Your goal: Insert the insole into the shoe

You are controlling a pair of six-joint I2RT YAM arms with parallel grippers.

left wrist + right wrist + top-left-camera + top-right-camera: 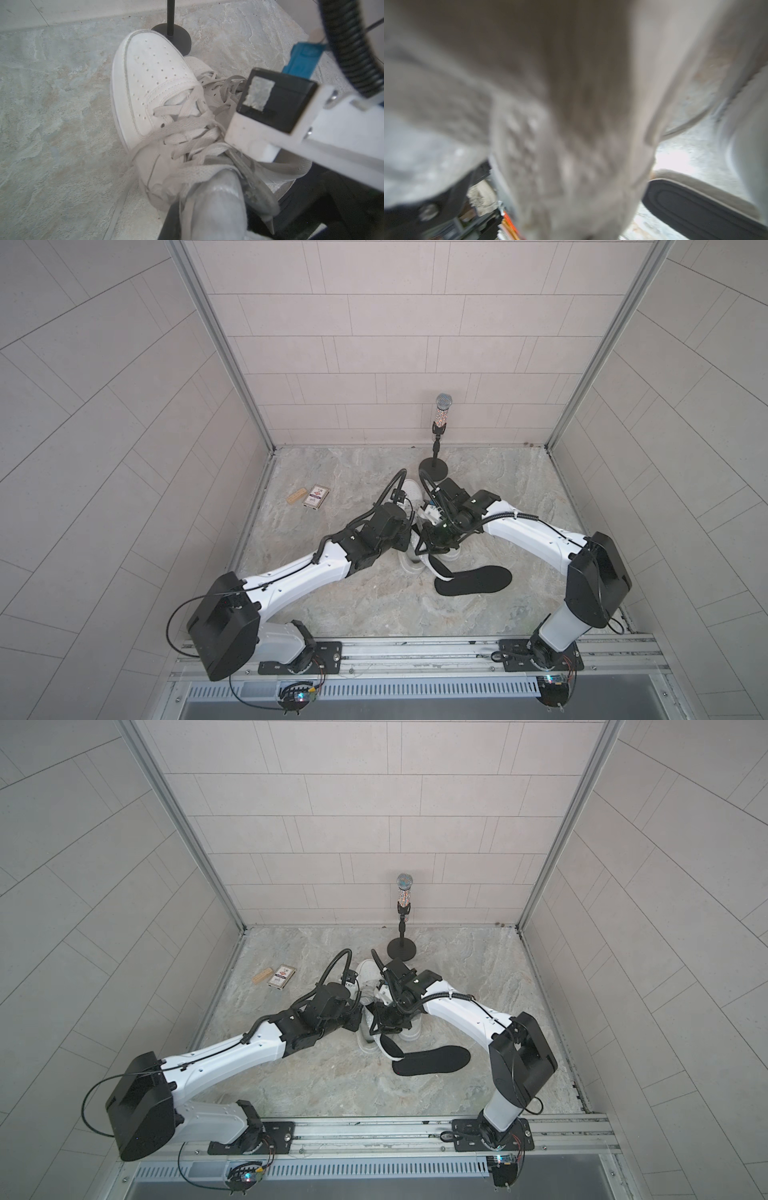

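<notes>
**Two white sneakers, two black insoles, marble floor [374,605].** The shoe [149,83] is perforated white leather with loose, greyish laces. A second shoe [197,66] sits just beside it, and both toes point toward the back wall.

The flat insole [473,580] is matte black and foot-shaped. It lies on the floor near the heels, on the right arm's side, outside both shoes. The slanted insole [441,568] is black with a pale edge. It angles out from a heel opening, and its free end overlaps the tip of the flat one.

The left gripper [232,180] is pinched almost together at the shoe's collar, and a lace is draped across it. The right gripper [430,545] hangs over the shoe openings. Its wrist view is only blur, so I cannot tell how its jaws stand.

Toward the back wall stands a microphone [443,406] on a stand. A card box [316,497] and a wooden block [296,497] lie near the left wall, well apart from the shoes.
</notes>
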